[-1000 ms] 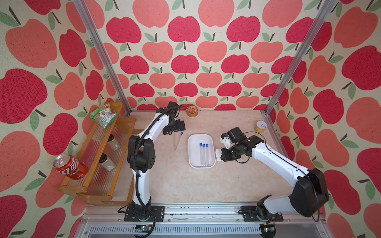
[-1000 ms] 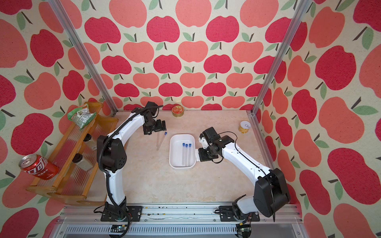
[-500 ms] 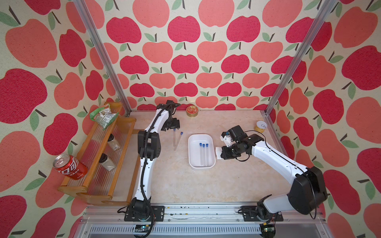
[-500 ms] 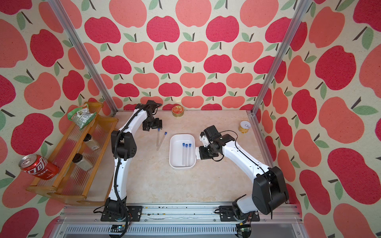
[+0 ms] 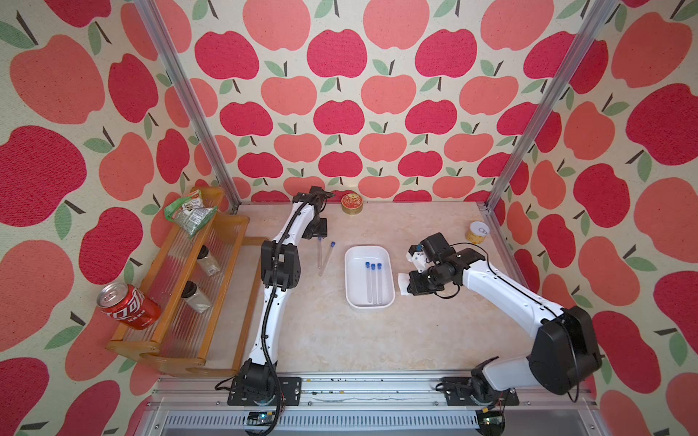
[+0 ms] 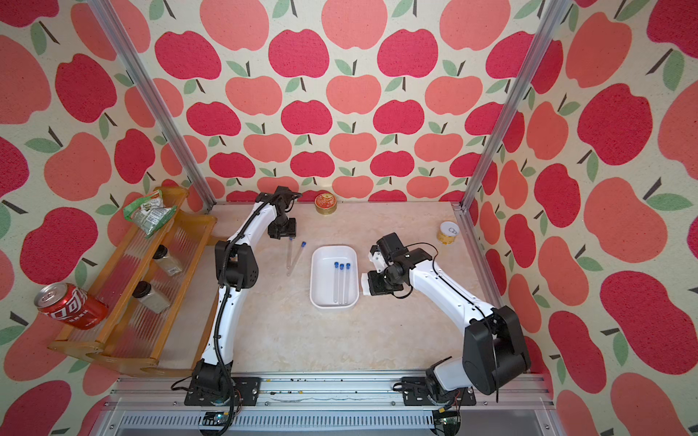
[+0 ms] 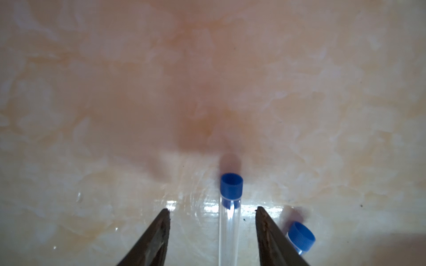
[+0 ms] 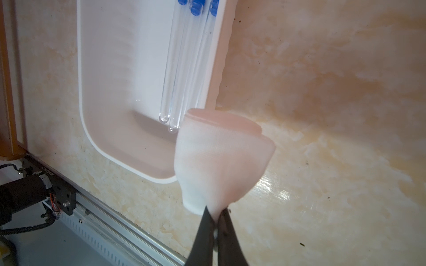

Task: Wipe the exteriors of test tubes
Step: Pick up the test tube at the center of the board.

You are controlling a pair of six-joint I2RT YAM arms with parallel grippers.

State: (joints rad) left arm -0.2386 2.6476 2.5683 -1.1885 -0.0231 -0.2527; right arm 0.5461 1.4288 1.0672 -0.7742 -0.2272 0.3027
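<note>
Here, white tray holding three test tubes, two tubes outside

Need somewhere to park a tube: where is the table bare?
Bare: the wide stretch between the white tray and front rail; also between red tin and yellow can. Crowded: two loose tubes by the left hand; cloth beside the tray.

- Bare tabletop lies between the white tray and the front rail.
- Left gripper straddles one loose test tube with gaps either side; a second tube crowds one finger's outer side.
- Right gripper pinches a white cloth hanging just beside the tray's rim.
</note>
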